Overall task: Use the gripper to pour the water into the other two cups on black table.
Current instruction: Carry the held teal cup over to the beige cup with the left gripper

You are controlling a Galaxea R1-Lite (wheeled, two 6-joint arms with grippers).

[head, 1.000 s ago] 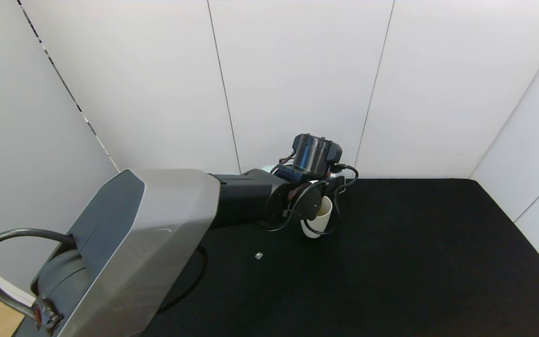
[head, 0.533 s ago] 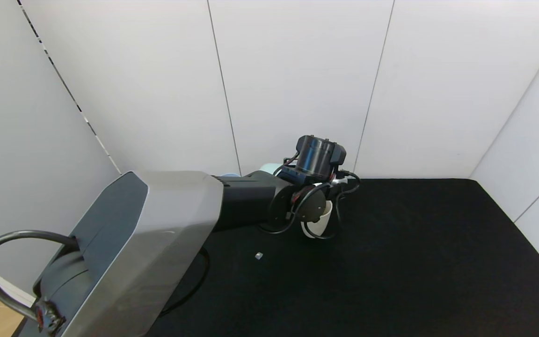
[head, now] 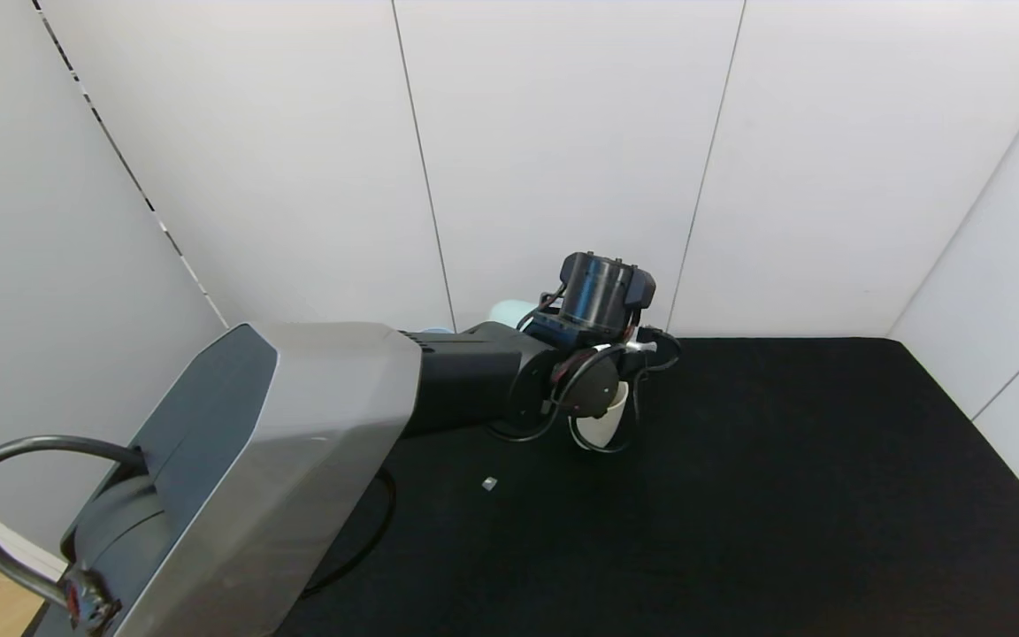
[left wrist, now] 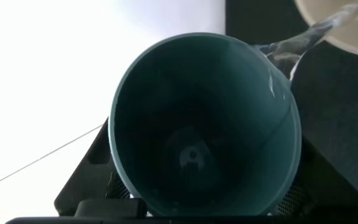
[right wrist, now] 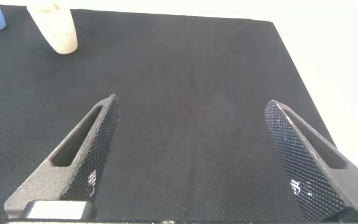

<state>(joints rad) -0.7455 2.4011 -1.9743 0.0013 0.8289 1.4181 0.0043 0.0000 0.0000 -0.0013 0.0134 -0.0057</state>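
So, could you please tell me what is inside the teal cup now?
The teal cup, held tipped by the left tool, looks nearly empty; water streams over its rim into the cream cup, whose inside is hidden.

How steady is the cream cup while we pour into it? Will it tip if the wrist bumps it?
The cream cup is tall, tapered and narrow at the foot, so a bump near its rim would probably tip it. It looks like light plastic; water streaming from the teal cup in the left gripper should weigh it down somewhat. The felt-like black table likely resists sliding.
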